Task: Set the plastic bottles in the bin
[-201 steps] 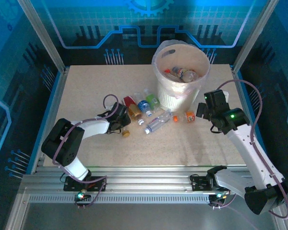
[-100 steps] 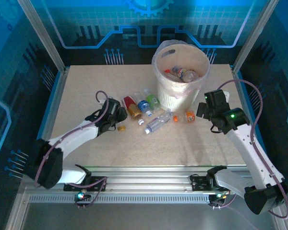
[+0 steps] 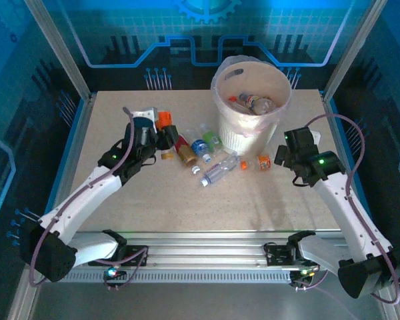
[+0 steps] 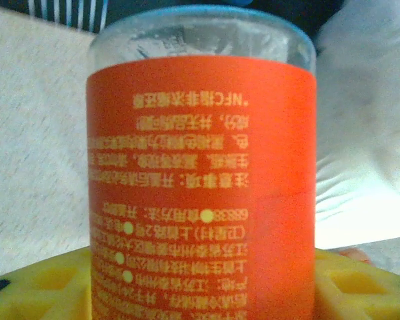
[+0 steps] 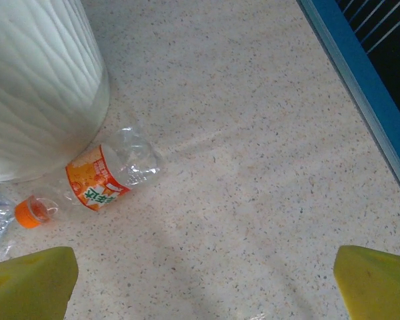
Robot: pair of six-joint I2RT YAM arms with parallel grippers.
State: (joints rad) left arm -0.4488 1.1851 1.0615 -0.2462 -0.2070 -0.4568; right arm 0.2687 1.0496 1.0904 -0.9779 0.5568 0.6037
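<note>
worrying about a few things here. the surface has plenty of room, but the bin at the far side, right of centre, is tall, with a loose bag over its rim and some bottles already in it. the left arm reaches to the far left, and the left jaws are pinching an orange-label bottle that looks lifted, well left of the bin. it has a smooth round body, so i'd guess it could twist or slip on the swing over, or clip the rim and snag the bag if carried low. the right jaws are spread wide, hovering near a small orange-capped bottle lying just beside the bin's base. closing there might nudge the bin or roll it away. the loose bottles in between could get swept too.
</note>
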